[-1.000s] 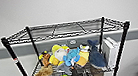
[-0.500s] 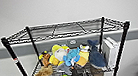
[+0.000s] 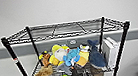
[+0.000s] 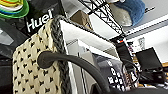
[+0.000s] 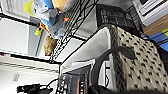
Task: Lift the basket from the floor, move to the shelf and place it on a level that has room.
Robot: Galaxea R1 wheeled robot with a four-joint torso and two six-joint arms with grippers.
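Shelf [image 3: 66,51] right in front of me against a pale wall; its top level [image 3: 66,29] is a bare black wire grid. Plush toys [image 3: 69,56] crowd the tier below, white boxes [image 3: 109,50] beside them. The basket [image 4: 37,72] is up off the floor, close to the shelf, large in both wrist views, a dark loop handle [image 5: 110,57] on each end. Can't tell if my hands are spread or pinching it.
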